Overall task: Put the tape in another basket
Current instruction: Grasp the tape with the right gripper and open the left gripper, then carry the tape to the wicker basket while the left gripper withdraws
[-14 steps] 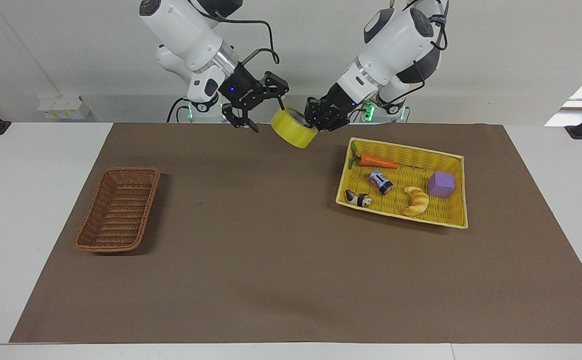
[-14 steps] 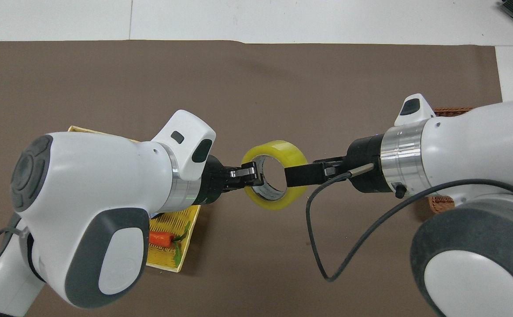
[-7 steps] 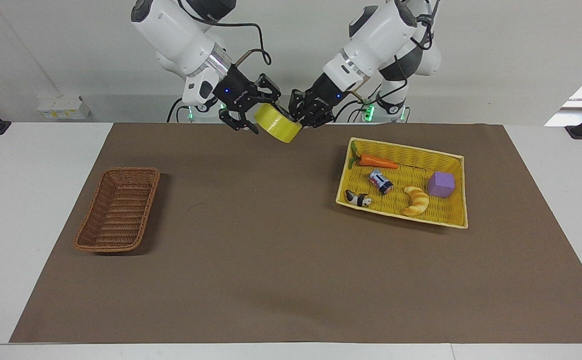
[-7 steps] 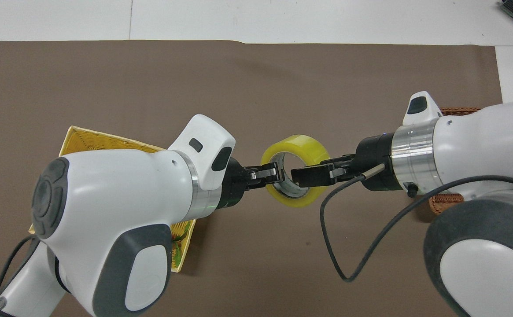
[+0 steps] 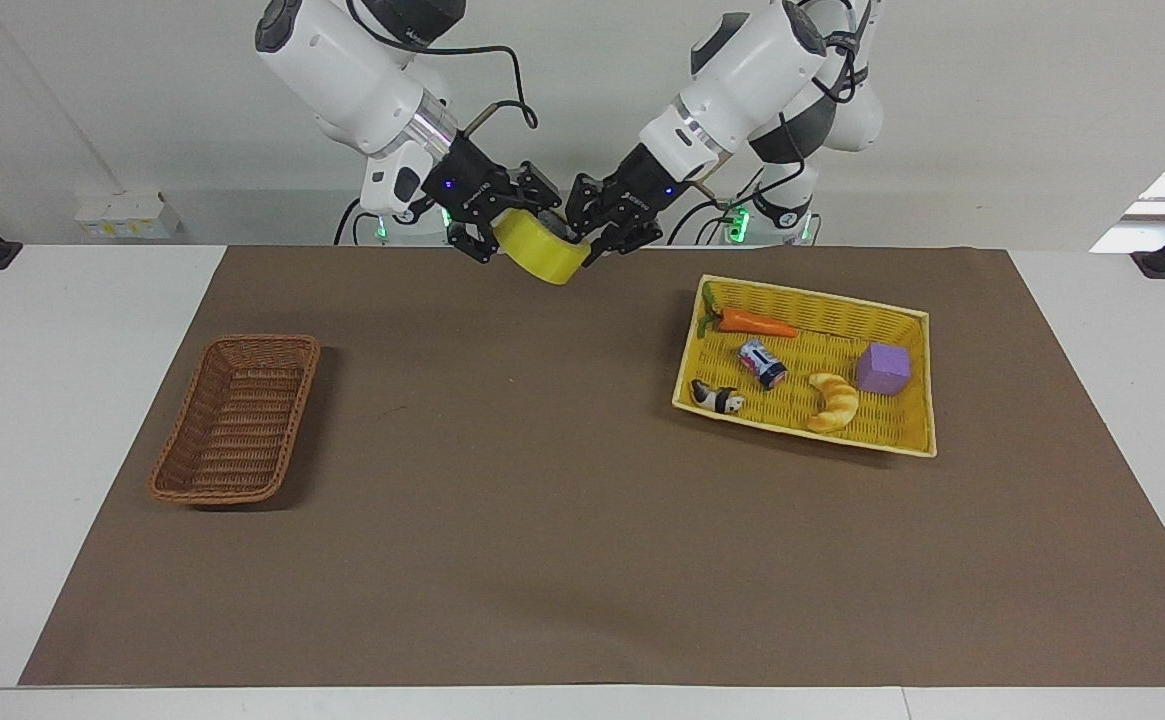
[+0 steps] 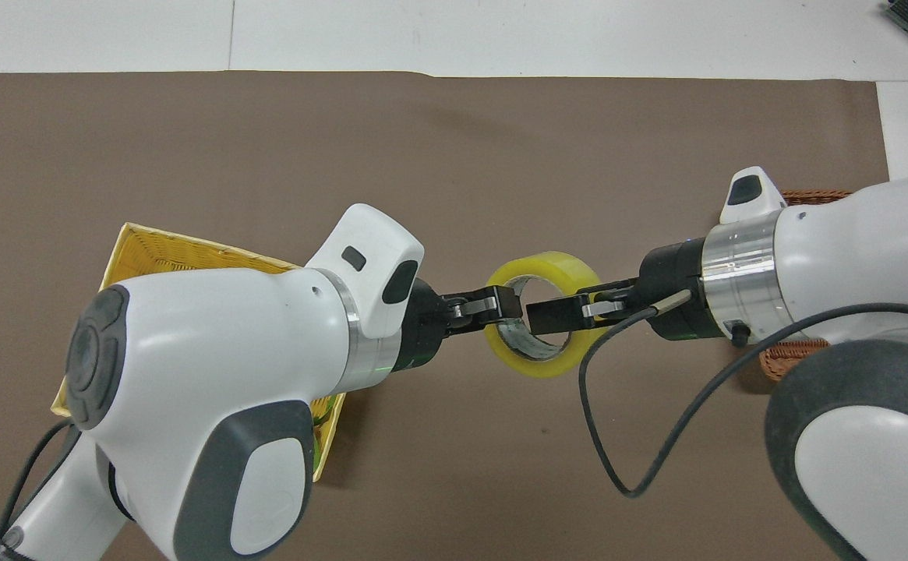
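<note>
No writing reads, and whether the right gripper grips the tape [image 5: 540, 257] as the left opens cannot be told.

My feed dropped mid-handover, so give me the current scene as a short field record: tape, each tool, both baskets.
tape: wide yellow tape roll, in the air between both tools, over the brown mat
left tool: opening at the roll's wall
right tool: one finger through the core, at the opposite wall; grip cannot be told
target: dark brown woven wicker basket, nothing in it, at the right arm's end
source: yellow woven tray holding toys, at the left arm's end
</note>
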Robot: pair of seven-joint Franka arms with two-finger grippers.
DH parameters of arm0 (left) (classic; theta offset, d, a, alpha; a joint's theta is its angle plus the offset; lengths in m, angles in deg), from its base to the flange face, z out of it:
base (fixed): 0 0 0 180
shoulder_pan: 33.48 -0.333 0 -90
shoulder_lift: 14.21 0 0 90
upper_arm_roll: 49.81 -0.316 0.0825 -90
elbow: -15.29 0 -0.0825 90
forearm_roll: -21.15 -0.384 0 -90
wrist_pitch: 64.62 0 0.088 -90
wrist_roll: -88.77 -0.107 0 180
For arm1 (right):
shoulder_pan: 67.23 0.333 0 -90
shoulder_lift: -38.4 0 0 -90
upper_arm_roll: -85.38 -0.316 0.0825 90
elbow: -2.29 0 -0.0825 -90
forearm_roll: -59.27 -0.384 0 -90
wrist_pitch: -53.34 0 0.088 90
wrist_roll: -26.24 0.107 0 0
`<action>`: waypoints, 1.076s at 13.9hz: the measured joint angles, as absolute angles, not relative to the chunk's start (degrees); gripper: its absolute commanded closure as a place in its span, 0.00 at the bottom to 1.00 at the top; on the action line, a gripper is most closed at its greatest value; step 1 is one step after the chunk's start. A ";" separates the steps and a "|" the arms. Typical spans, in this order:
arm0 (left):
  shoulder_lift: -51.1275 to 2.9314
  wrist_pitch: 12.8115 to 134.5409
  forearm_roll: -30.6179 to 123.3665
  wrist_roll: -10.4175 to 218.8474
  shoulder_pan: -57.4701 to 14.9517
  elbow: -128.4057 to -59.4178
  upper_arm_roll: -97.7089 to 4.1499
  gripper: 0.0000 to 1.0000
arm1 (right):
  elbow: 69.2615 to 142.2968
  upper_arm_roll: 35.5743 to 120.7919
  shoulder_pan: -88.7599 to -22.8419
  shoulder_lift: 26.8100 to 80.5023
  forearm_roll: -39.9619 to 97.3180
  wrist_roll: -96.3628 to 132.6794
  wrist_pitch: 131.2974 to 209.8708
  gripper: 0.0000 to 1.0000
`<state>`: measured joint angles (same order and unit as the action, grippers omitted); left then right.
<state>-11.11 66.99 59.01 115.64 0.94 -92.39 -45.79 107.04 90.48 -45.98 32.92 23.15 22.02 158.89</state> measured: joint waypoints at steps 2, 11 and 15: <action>-11.07 66.99 59.03 115.94 0.93 -92.40 -45.91 0.00 | 107.18 90.50 -46.46 32.92 23.15 22.02 158.57 1.00; -10.97 54.51 58.07 114.53 -10.38 -92.44 -47.71 0.00 | 106.84 91.12 -61.17 32.83 21.93 13.38 147.27 1.00; -11.03 53.72 52.46 114.44 -16.89 -92.45 -47.89 0.00 | 107.13 91.60 -72.07 32.98 22.58 9.16 145.44 1.00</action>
<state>-11.03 53.72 52.46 114.44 -16.89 -92.45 -47.89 107.13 91.60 -72.07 32.98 22.58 9.16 145.44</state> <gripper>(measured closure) 0.000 1.000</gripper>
